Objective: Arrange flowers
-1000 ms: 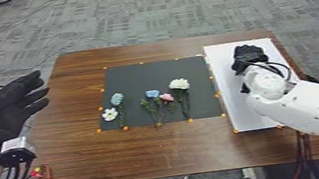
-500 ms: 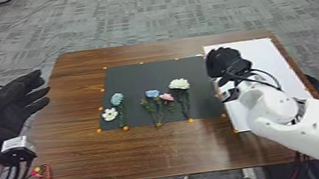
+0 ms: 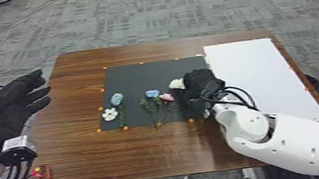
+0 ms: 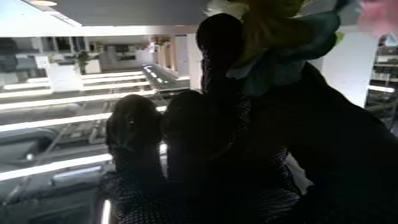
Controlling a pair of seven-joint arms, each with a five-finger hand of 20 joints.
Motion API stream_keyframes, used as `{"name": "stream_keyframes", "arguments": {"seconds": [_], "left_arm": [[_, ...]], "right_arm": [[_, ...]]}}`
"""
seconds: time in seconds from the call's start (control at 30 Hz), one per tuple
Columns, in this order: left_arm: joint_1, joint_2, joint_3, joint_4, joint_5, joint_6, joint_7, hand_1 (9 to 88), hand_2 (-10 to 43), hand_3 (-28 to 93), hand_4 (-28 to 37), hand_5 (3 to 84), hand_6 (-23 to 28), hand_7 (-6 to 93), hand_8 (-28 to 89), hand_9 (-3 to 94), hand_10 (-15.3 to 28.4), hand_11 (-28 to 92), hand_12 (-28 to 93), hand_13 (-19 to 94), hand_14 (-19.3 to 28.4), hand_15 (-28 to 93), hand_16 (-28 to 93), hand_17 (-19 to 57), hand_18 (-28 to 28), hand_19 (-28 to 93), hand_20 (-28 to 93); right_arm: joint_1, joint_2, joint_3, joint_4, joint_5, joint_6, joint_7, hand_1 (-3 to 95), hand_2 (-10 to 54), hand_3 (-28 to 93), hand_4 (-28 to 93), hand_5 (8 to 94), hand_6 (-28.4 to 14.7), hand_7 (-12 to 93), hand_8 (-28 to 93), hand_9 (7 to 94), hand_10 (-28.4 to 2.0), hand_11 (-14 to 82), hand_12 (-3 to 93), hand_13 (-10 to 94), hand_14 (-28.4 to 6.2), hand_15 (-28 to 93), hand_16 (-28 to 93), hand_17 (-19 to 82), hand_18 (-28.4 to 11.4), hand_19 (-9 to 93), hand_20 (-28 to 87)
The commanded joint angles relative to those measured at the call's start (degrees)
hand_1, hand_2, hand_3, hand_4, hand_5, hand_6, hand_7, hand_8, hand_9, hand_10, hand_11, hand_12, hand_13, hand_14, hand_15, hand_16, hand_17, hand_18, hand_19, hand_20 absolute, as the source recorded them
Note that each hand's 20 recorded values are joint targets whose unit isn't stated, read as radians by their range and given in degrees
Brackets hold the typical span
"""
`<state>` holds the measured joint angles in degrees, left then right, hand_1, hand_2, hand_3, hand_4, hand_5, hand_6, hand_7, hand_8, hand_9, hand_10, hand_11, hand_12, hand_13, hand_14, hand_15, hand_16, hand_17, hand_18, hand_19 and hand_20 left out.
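- Here's the right hand (image 3: 198, 83), narrowed on a flower (image 4: 298, 42), petals caught between finger and thumb; squeeze harder there and the soft head could crush or crease.
- It's low at the right side of the dark mat (image 3: 153, 73), right up beside the big white bloom (image 3: 176, 84); a drift leftward could shove that one into the pink bloom (image 3: 167, 97), and then the blue bloom (image 3: 152, 93) takes the knock!
- How the held stem hangs, I can't tell; if it's angled, it could snag a neighbour or land crooked.
- Release, that's the tricky part: petals clinging to the glove could drag the flower off its spot.
- And the left hand (image 3: 10, 106)? Partly open, holding nothing, out beside the table (image 3: 84, 153); little danger there unless it swings inward.
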<state>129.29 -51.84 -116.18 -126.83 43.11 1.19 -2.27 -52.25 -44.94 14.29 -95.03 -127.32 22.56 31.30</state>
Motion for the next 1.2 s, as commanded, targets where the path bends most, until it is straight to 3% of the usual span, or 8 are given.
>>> {"name": "stream_keyframes", "arguments": {"seconds": [0.03, 0.23, 0.33, 0.7, 0.8, 0.93, 1.1, 1.2], "left_arm": [[0.1, -0.55, -0.38, 0.05, 0.03, -1.10, -0.81, 25.3, -1.3, 70, -26.3, 28.3, 2.6, 21.9, -10, 20.3, 10.7, 27, 20, 11, 13.9, 49, -5, -9.9, 19.7, 41, 11], [-0.1, -0.22, -0.20, 0.18, -0.16, -0.23, -0.53, 25.4, -1.3, 70, -26.2, 28.6, 2.5, 21.9, -10, 20.6, 10.5, 27, 20, 11, 14.0, 49, -5, -9.9, 19.6, 41, 11], [-0.4, -0.12, -0.05, 0.27, -0.14, -0.60, -0.61, 25.4, -1.3, 70, -26.2, 28.6, 2.7, 21.8, -10, 20.6, 10.6, 27, 20, 11, 13.9, 49, -5, -9.9, 19.6, 41, 11], [0.0, -0.35, -0.41, 0.13, -0.11, -0.51, -0.53, 25.3, -1.3, 70, -26.3, 28.6, 2.7, 21.5, -10, 20.5, 10.6, 27, 20, 11, 13.9, 49, -5, -9.9, 19.6, 41, 12], [0.0, -0.21, -0.47, 0.16, -0.16, -0.37, -0.52, 25.4, -1.4, 70, -26.4, 28.6, 2.8, 21.5, -10, 20.5, 10.6, 27, 20, 11, 13.9, 49, -5, -9.9, 19.6, 41, 12], [0.1, -0.28, -0.60, 0.11, -0.12, -0.29, -0.44, 25.3, -1.4, 70, -26.3, 28.6, 2.8, 21.5, -10, 20.6, 10.7, 27, 20, 11, 13.9, 49, -5, -9.9, 19.6, 41, 12], [0.0, -0.40, -0.78, 0.10, -0.16, -0.17, -0.27, 25.3, -1.3, 70, -26.3, 28.6, 2.8, 21.5, -10, 20.6, 10.6, 27, 20, 11, 14.0, 49, -5, -9.9, 19.6, 41, 12], [-0.6, -0.43, -0.34, 0.14, 0.02, 0.24, 0.17, 25.3, -1.3, 70, -26.3, 28.7, 2.9, 21.4, -10, 20.6, 10.6, 27, 20, 11, 14.0, 49, -5, -9.9, 19.6, 41, 12]], "right_arm": [[-0.8, 1.0, 1.7, -0.1, -2.0, -1.2, 1.4, 49.6, -9.5, 80, -28, 70.2, 3.2, 43, 0, 82.5, -3.1, 18.5, 50.7, 72, -3.9, 79, 37, 41, -19.8, 93, 58], [-2.5, 1.1, 3.6, -0.9, -0.6, -1.4, 0.6, 45.2, -9.5, 77, -28, 66.4, 2.4, 43, 1, 79.3, -4.0, 18.7, 50.2, 71, -4.4, 80, 37, 40, -19.8, 93, 59], [-3.0, 1.1, 4.3, -1.2, -0.4, -2.1, 0.2, 43.8, -9.5, 76, -28, 66.1, 2.1, 43, 1, 78.8, -4.3, 19.0, 50.3, 71, -4.6, 80, 37, 39, -19.8, 93, 59], [-4.6, 2.3, 6.4, -2.7, 1.4, -3.5, -2.0, 36.1, -9.5, 79, -28, 66.0, 2.1, 38, 1, 73.0, -6.6, 31.0, 35.8, 70, -5.5, 81, 37, 38, -20.5, 93, 60], [-4.6, 2.9, 6.4, -2.9, 0.8, -2.2, -0.9, 32.6, -9.5, 81, -28, 65.6, 2.4, 36, -2, 71.3, -8.2, 34.3, 27.0, 69, -5.6, 81, 37, 38, -20.6, 93, 60], [-5.5, 2.4, 9.0, -3.2, 0.7, -3.9, -0.9, 28.8, -9.5, 83, -28, 65.1, 2.4, 33, -16, 70.2, -8.8, 32.5, 25.9, 69, -6.0, 81, 37, 38, -20.8, 93, 60], [-7.5, 3.6, 12.3, -4.8, 0.0, -2.9, 1.0, 24.3, -9.5, 82, -28, 58.0, 1.9, 25, -15, 64.9, -10.7, 28.7, 24.9, 68, -7.3, 80, 37, 37, -21.8, 93, 61], [-12.9, 5.6, 19.2, -7.5, 2.4, 2.6, 1.1, 20.2, -8.6, 83, -28, 46.7, -1.5, 19, -12, 51.6, -13.3, 24.1, 23.2, 57, -10.5, 78, 33, 32, -22.2, 89, 59]]}}
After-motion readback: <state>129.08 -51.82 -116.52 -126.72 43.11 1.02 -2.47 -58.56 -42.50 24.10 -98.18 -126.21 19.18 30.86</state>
